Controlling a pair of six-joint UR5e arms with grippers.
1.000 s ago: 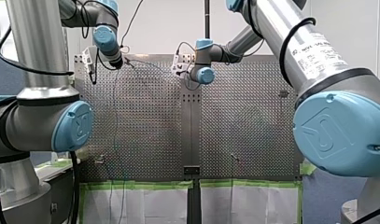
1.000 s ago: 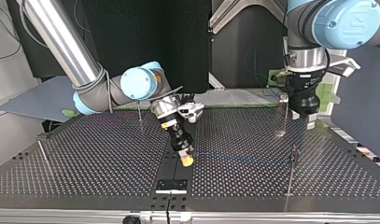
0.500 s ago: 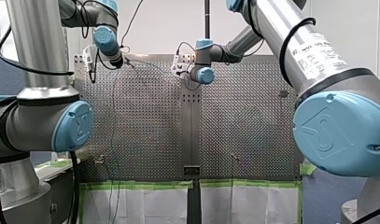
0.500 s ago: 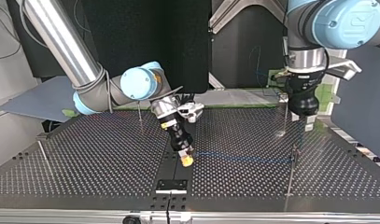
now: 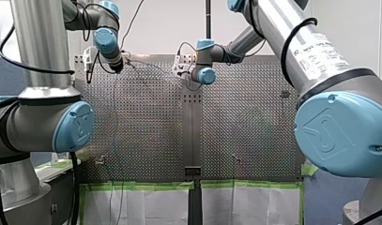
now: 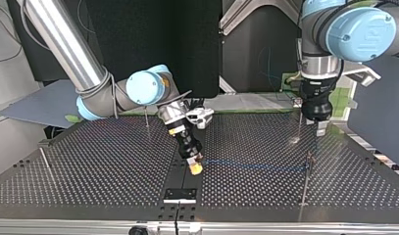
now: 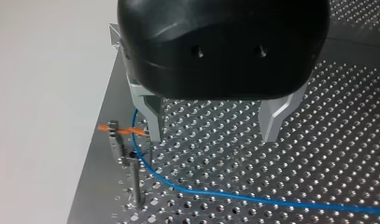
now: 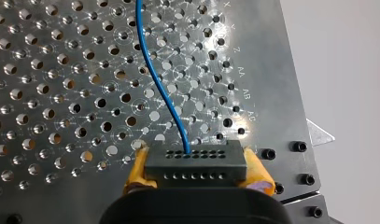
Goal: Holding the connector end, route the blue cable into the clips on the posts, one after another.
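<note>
My left gripper [image 7: 213,135] has edged toward nine o'clock in the top view, fingers [image 7: 149,114] wide and empty beside the post [image 7: 137,184]. My right gripper [image 8: 197,175] clamps the connector [image 8: 196,161]. The blue cable [image 6: 251,166] leads off at three o'clock, and I'd keep it taut.

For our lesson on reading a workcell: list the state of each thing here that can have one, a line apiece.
left pincer, open and empty, one finger beside the clip post.
right pincer, shut on the connector.
connector, gripped between yellow pads.
blue cable, attached to the connector, passing the clip post at its clip; whether it is seated cannot be told.
clip post, upright.
</note>
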